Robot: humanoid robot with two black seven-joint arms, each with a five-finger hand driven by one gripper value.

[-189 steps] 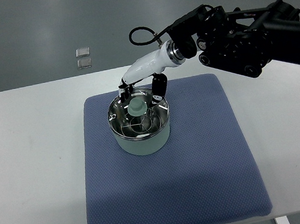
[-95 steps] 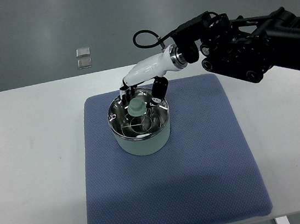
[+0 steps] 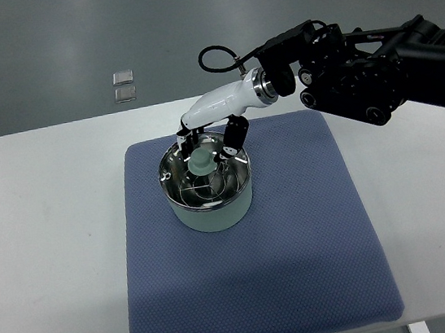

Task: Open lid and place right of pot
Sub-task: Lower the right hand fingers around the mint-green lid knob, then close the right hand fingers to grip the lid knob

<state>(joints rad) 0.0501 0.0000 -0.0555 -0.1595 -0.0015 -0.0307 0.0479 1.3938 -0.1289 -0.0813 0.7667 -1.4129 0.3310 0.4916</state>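
Nearest the camera, the blue mat lies flat on the white counter, its right half bare where the lid is meant to go. Further in, the pale green pot sits on the mat's upper left part, just where it was a second ago. Its glass lid now looks slightly tipped within the rim, which suggests the lift has barely begun. The right hand has closed its dark fingers around the lid's pale knob; over the last second the white wrist has barely moved. So the grasp seems made, and what remains is raising the lid clear and carrying it rightward. Beyond the counter, two small squares rest on the grey floor. No left arm shows.
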